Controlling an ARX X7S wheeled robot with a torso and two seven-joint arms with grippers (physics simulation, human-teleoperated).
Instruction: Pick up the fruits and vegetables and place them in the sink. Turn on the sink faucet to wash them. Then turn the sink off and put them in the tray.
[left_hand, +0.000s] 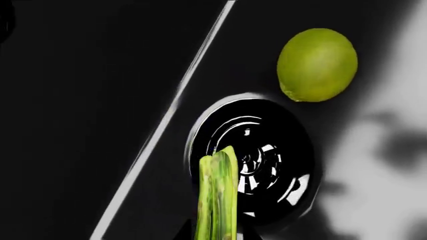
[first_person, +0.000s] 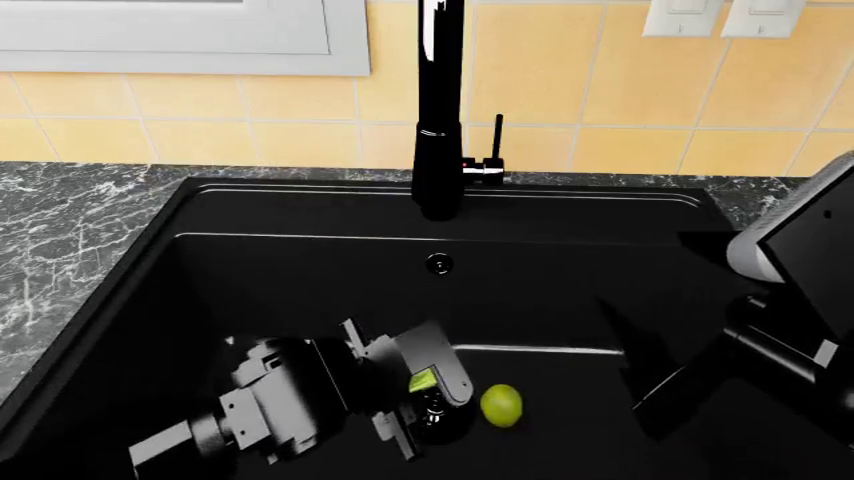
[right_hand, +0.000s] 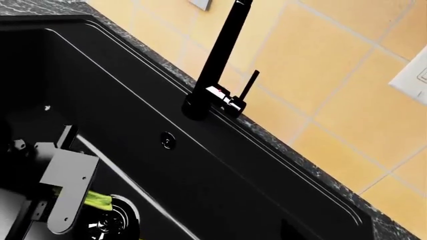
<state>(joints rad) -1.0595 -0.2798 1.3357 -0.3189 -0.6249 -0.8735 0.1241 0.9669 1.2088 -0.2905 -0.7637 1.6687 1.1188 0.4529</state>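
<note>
Low in the head view, the left gripper (first_person: 424, 385) grips the stalks (first_person: 423, 380) over the drain (first_person: 441, 420), lemon (first_person: 501, 405) just beside; sink (first_person: 561, 290) floor beyond lies open. Right gripper's jaws can't be told.

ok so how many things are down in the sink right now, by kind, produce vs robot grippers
Round yellow-green fruit: 1, lying on the sink floor beside the drain
Light-green stalk bundle: 1, held in the left gripper over the drain
Grippers in the basin: 1, the left one
Total: 3
</note>
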